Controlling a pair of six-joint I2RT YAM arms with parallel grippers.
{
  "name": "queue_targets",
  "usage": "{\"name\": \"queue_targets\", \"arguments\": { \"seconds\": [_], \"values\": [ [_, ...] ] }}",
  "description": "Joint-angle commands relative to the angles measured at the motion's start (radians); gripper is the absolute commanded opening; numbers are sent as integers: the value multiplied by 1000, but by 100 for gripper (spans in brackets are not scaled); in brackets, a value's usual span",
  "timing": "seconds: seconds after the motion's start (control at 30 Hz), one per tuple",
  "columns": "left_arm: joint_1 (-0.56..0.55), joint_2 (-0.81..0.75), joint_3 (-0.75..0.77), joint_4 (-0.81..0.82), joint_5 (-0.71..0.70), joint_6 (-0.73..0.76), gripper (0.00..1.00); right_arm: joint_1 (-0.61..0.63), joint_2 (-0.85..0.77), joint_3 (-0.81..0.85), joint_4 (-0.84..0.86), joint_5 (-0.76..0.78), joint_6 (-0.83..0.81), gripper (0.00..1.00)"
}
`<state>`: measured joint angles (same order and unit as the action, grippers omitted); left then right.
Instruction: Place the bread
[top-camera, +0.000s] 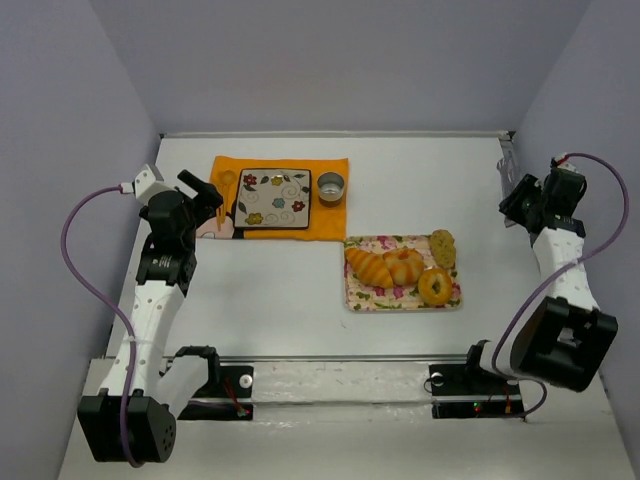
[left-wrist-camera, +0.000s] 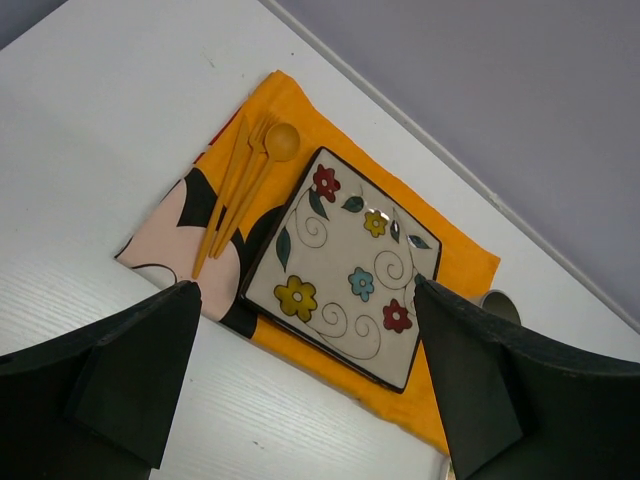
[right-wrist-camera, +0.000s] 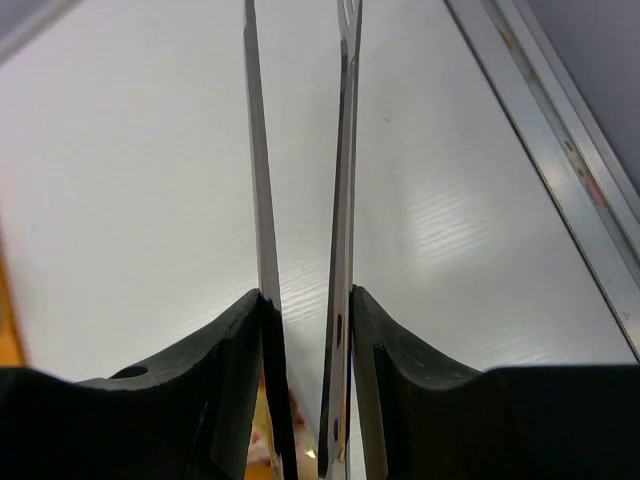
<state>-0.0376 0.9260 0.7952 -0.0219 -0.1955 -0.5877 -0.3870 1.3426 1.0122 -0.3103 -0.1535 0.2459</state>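
The bread (top-camera: 443, 247), a small speckled tan oval, lies at the far right corner of the floral tray (top-camera: 354, 297). My right gripper (top-camera: 517, 197) hovers by the right wall, beyond the tray, and is shut on a pair of metal tongs (top-camera: 506, 166). In the right wrist view the tongs' two thin blades (right-wrist-camera: 255, 150) run up between my fingers (right-wrist-camera: 215, 350), slightly apart, with nothing between them. My left gripper (top-camera: 205, 192) is open and empty over the left end of the orange mat (top-camera: 325, 215). In the left wrist view it (left-wrist-camera: 305, 288) frames the flowered square plate (left-wrist-camera: 345, 265).
On the tray also lie an orange striped croissant (top-camera: 369, 267), a round bun (top-camera: 404, 263) and a golden doughnut (top-camera: 434, 286). The flowered plate (top-camera: 273, 199), orange cutlery (left-wrist-camera: 240, 185) and a small metal cup (top-camera: 331, 186) sit on the mat. A metal rail (right-wrist-camera: 560, 150) runs along the right wall.
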Motion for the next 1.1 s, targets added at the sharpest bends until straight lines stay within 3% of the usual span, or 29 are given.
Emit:
{"name": "queue_targets", "arguments": {
  "seconds": [0.0,0.37,0.53,0.87,1.07],
  "values": [
    [-1,-24,12,25,-27,2,99,86,-180,-12,-84,-80,-14,43],
    [-1,-64,-7,34,22,-4,99,305,-489,-52,-453,32,85,43],
    [-1,-53,-7,40,56,-3,99,327,-540,-78,-591,84,128,43],
    [-1,-62,-8,46,68,-3,99,327,-554,-161,-616,112,171,45],
    [-1,-70,-13,48,65,-6,99,327,-536,-179,-595,42,139,45]
  ]
}}
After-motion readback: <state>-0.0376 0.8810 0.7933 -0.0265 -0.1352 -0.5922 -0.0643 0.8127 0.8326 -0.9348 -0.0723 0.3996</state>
